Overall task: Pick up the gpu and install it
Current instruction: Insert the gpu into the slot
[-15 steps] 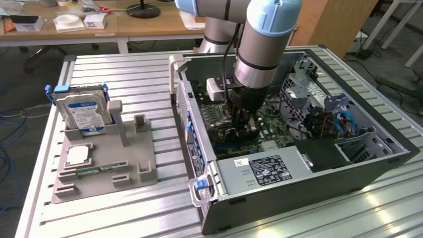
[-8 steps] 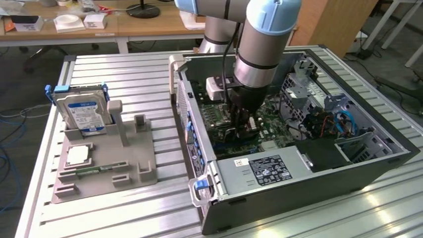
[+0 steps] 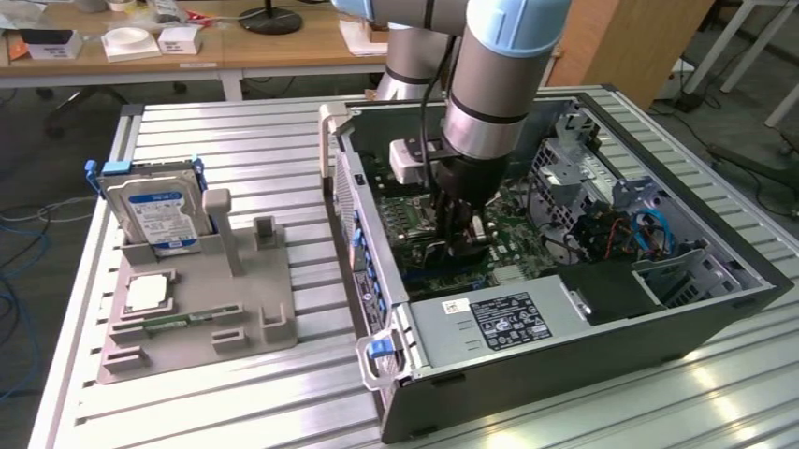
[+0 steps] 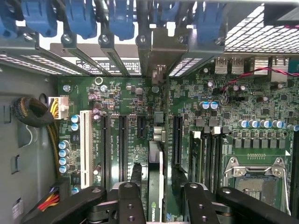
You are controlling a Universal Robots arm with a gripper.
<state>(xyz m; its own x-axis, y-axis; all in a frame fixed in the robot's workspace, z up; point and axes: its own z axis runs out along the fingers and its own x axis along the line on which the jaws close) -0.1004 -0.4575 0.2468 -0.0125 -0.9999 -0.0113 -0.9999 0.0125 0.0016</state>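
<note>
Our pincer (image 4: 161,190) is down inside the open computer case (image 3: 562,355), low over the motherboard (image 4: 140,102). Its jaws are spread. The two black fingers (image 4: 128,200) stand on either side of the gpu (image 4: 155,177), and in the wrist view we see a strip of green board between each finger and the card, so nothing is pinched.

The gpu stands on edge directly between the fingers. It runs away from the pincer along one of the long expansion slots toward the case's rear wall. Its metal end seems to meet that wall under the row of blue latches (image 4: 121,18). We cannot tell whether its connector is pressed fully home.

Empty slots flank the card just beyond each finger, and the bare processor socket (image 4: 254,172) lies further out past one finger. Well away from the pincer, outside the case, the grey tray (image 3: 262,327) carries the hard drive (image 3: 156,215) and the processor chip (image 3: 148,292).

We judge the work to be at the very end of the install step, with the card placed and the grip let go. Any move from here calls for the fingers to keep clear of the card's edges and the neighbouring slots, so nothing tilts the gpu out of line.
</note>
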